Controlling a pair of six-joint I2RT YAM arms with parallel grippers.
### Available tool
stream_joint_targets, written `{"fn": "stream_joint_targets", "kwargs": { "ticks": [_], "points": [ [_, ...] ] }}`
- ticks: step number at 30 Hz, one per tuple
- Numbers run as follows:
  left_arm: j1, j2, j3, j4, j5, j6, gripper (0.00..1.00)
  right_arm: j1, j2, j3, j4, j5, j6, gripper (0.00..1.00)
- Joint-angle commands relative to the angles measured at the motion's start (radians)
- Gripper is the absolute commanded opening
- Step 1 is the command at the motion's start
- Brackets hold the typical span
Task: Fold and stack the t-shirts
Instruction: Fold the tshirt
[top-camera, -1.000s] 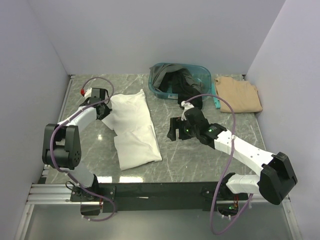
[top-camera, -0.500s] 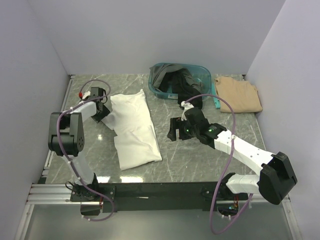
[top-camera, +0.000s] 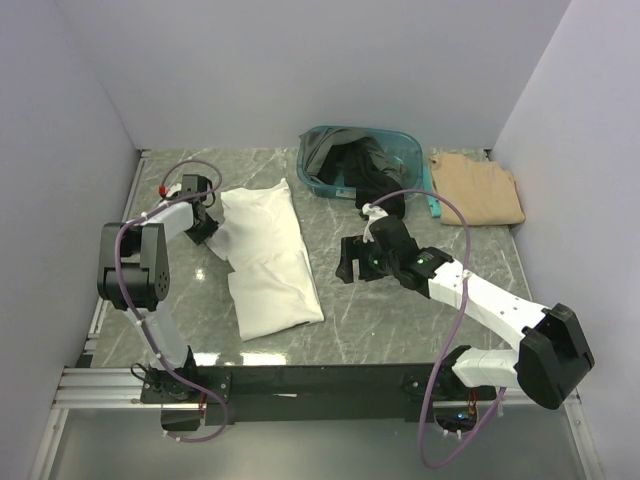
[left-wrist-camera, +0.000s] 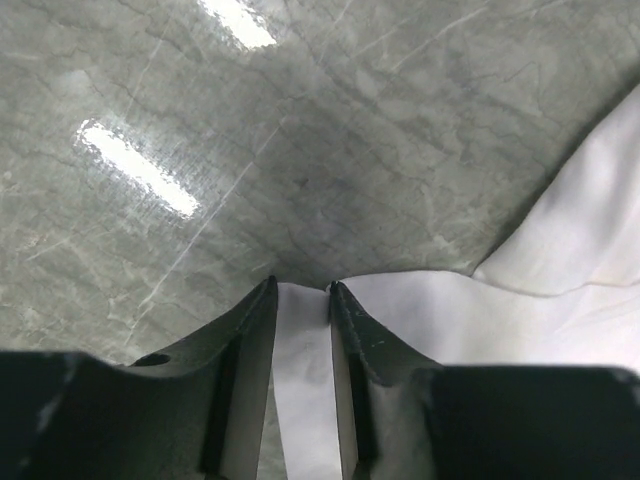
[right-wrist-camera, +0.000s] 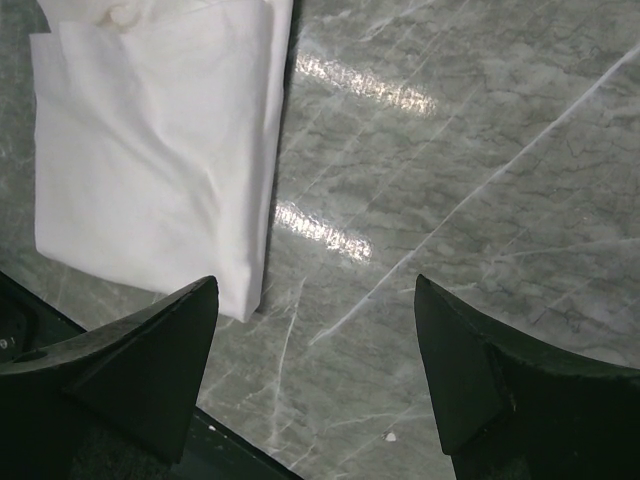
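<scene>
The white t-shirt (top-camera: 268, 258) lies folded lengthwise left of the table's middle. My left gripper (top-camera: 203, 222) is at its left sleeve, closing on a flap of white cloth (left-wrist-camera: 303, 350) between the fingers. My right gripper (top-camera: 347, 262) hovers open and empty over bare table to the right of the white t-shirt, whose near end shows in the right wrist view (right-wrist-camera: 160, 150). The tan t-shirt (top-camera: 477, 187) lies folded at the back right. Dark t-shirts (top-camera: 352, 165) are heaped in the teal basket (top-camera: 322, 186).
The teal basket stands at the back centre with dark cloth hanging over its front rim. Walls close in the table at the left, back and right. The black rail (top-camera: 320, 380) with both arm bases runs along the near edge.
My left gripper has moved down at the white t-shirt's sleeve, and the left arm has folded up. The right arm has barely moved.
</scene>
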Motion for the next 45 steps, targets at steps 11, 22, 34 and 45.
{"fn": "stream_joint_targets", "kwargs": {
  "ticks": [11, 22, 34, 45],
  "points": [
    [-0.013, -0.057, -0.05, -0.005, 0.109, 0.057, 0.01, -0.014, -0.015, -0.014, 0.026, -0.002, -0.012, 0.85],
    [-0.076, -0.153, -0.009, -0.068, 0.061, 0.005, 0.01, -0.017, -0.014, -0.017, 0.023, -0.005, -0.012, 0.85],
    [-0.216, -0.07, 0.195, -0.24, -0.064, -0.147, 0.01, -0.021, -0.021, -0.03, 0.027, -0.011, -0.012, 0.85],
    [-0.303, 0.091, 0.346, -0.338, -0.119, -0.23, 0.01, -0.021, -0.038, -0.037, 0.023, -0.013, -0.009, 0.85]
  ]
}}
